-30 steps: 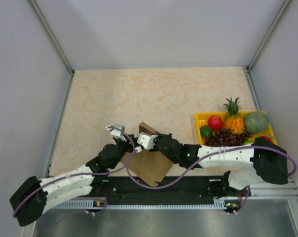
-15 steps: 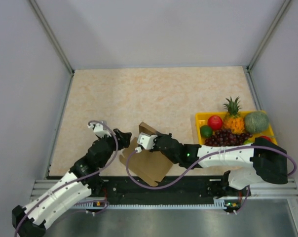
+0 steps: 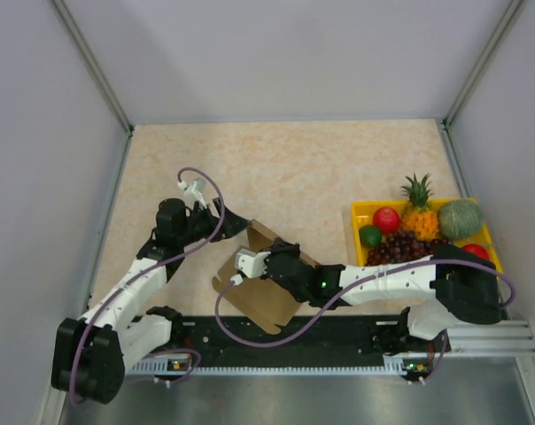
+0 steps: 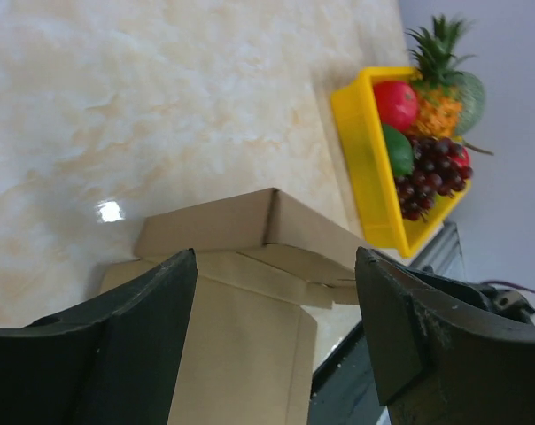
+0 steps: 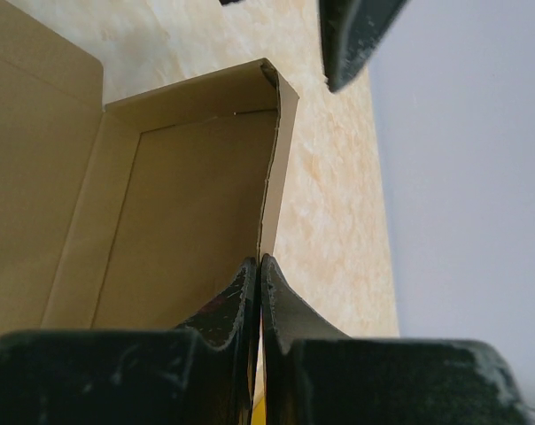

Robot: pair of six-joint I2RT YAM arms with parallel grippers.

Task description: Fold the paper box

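The paper box [image 3: 266, 305], plain brown cardboard partly folded with one wall raised, lies near the table's front edge. My right gripper [image 3: 239, 268] is shut on the upper edge of that raised wall [image 5: 266, 199], its fingertips [image 5: 248, 276] pinching the cardboard. The left gripper [image 3: 235, 221] hovers open just beyond the box's far corner, touching nothing. In the left wrist view the box [image 4: 241, 292] lies between and below the spread fingers [image 4: 143, 336]. The box's underside is hidden.
A yellow tray [image 3: 360, 212] holding a pineapple, melon, grapes and other fruit stands at the right, also in the left wrist view [image 4: 360, 150]. The black rail [image 3: 338, 341] runs along the front edge. Grey walls enclose the table on three sides.
My left gripper let go, opened wide and swung up and away to the box's far left corner. The right gripper kept its grip and shifted the box slightly left.
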